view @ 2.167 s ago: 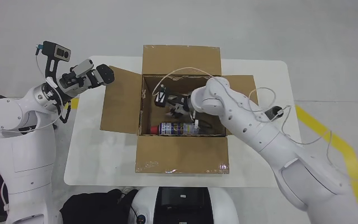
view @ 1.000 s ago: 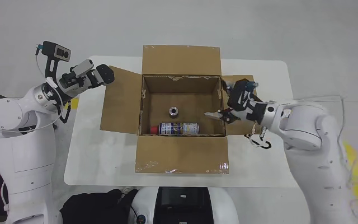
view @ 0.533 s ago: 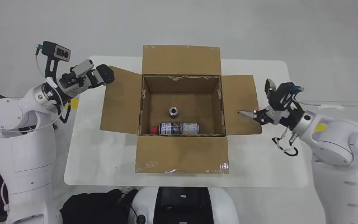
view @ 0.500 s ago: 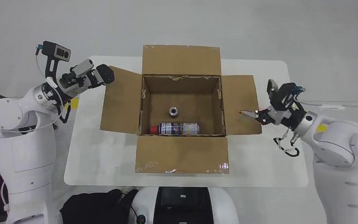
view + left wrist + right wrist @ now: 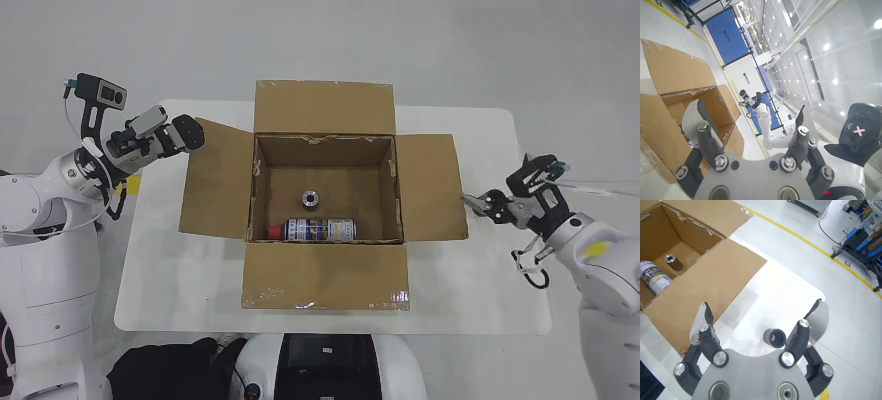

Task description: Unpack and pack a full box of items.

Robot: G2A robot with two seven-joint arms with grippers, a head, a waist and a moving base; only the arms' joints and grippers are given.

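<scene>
An open cardboard box (image 5: pixel 323 106) stands mid-table with all its flaps folded out. A spray can (image 5: pixel 316 229) lies on the box floor, and a small metal cylinder (image 5: pixel 311 198) stands upright behind it; the right wrist view has the can (image 5: pixel 654 277) and the cylinder (image 5: pixel 674 263) too. My right gripper (image 5: pixel 482 203) hangs open over the table just beyond the right flap (image 5: pixel 696 281). Below its fingers (image 5: pixel 705 313) a dark hollow cylinder (image 5: pixel 774 338) stands upright on the table, not gripped. My left gripper (image 5: pixel 192 131) is raised by the left flap, open (image 5: pixel 750 111) and holding nothing.
The white table (image 5: pixel 480 290) has bare room right of the box and along its front and left (image 5: pixel 150 260). The folded-out flaps (image 5: pixel 215 180) jut over the table on every side. A yellow floor line (image 5: pixel 565 225) runs past the table's right end.
My right arm has come up out of the box and swung right, over the right flap, to the table beyond it. The left arm has kept still.
</scene>
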